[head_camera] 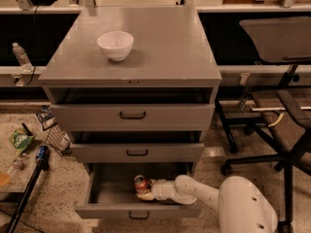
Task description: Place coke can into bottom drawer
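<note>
The bottom drawer [112, 210] of the grey cabinet is pulled out, its black handle on the front. The red coke can [140, 183] stands upright inside it, near the middle. My white arm reaches into the drawer from the right, and the gripper [144, 189] is at the can, its fingers around the can's lower part. The can looks to rest on the drawer floor.
A white bowl [115, 44] sits on the cabinet top [170, 47]. The two upper drawers [132, 115] are slightly open. Office chairs [282, 101] stand to the right. A water bottle [20, 56], snack bags [20, 141] and a black pole [26, 188] lie at the left.
</note>
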Motion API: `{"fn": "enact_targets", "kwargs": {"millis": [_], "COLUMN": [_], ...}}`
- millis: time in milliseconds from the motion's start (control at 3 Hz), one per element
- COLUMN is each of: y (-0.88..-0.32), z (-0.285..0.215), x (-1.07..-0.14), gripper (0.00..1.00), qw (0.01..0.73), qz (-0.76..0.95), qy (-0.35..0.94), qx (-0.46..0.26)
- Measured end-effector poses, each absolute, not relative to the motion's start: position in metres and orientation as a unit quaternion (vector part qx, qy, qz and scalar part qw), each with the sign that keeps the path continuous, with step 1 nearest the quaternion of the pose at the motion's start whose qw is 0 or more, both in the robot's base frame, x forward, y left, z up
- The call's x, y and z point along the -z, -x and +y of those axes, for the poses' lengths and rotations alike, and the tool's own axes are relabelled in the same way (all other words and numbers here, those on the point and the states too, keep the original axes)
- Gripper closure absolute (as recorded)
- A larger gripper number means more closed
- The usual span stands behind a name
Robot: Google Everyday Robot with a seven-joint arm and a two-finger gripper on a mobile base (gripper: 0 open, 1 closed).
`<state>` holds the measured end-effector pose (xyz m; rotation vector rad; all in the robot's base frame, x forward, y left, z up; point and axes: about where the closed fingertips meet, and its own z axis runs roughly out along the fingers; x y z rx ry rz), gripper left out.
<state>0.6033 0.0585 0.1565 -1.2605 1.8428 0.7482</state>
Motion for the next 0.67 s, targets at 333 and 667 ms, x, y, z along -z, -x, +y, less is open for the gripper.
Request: {"fn": "enact_targets", "kwargs": {"millis": [333,667], "y": [-0.596,-0.575], "z": [0.037,0.014], "x": [-0.175,-0.211], "gripper": [0.34,0.03], "qw": [0.386,0.395], "qz": [0.743,0.764], "qy": [0.477,0.449], "qx": [-0.267,-0.243]}}
